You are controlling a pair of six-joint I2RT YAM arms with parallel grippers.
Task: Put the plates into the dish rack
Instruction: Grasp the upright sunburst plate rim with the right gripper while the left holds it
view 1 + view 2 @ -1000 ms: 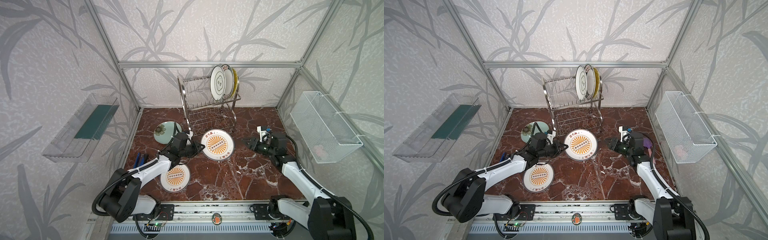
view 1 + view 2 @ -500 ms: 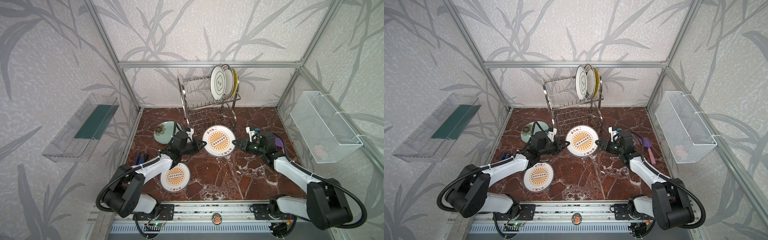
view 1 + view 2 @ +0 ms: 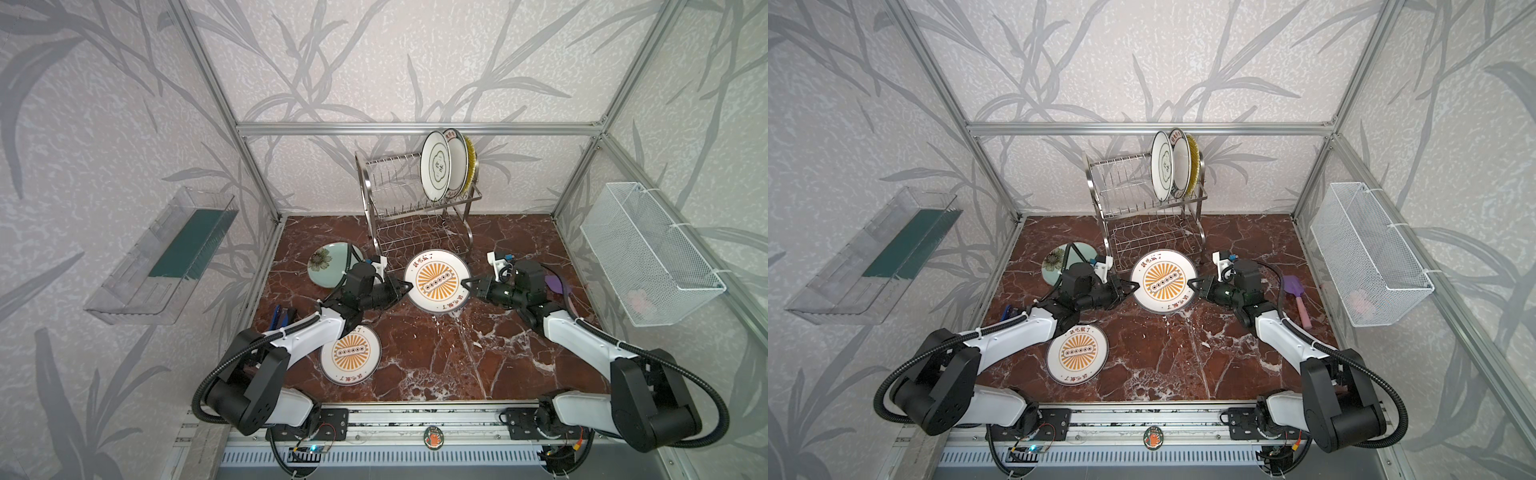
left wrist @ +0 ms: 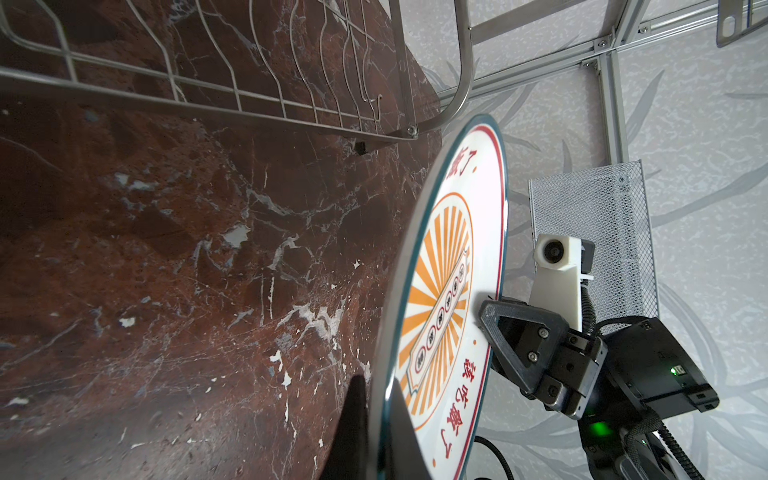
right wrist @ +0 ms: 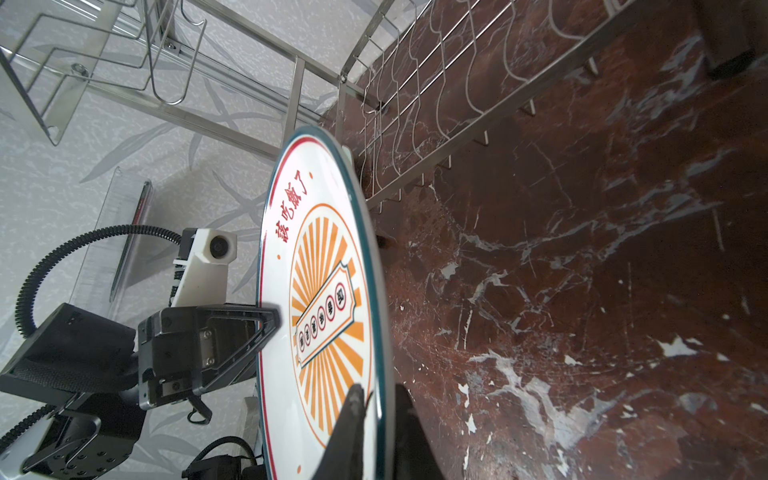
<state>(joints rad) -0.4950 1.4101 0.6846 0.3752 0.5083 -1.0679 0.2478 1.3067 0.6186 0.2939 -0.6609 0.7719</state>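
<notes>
A sunburst plate is held clear of the worktop, just before the dish rack, with the left gripper and right gripper clamped on opposite rims, presumably for a steadied handover.

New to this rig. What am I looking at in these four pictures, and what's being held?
Two robot arms, each ending in a two-fingered claw. Two pictures come from one overhead stereo camera; two from cameras on the arms' wrists, looking along each claw. The left claw grips one rim of a raised sunburst plate; the right claw pinches the opposite rim. On the marble tabletop lie a second sunburst plate and a celadon plate. Three plates already stand in the dish rack.
</notes>
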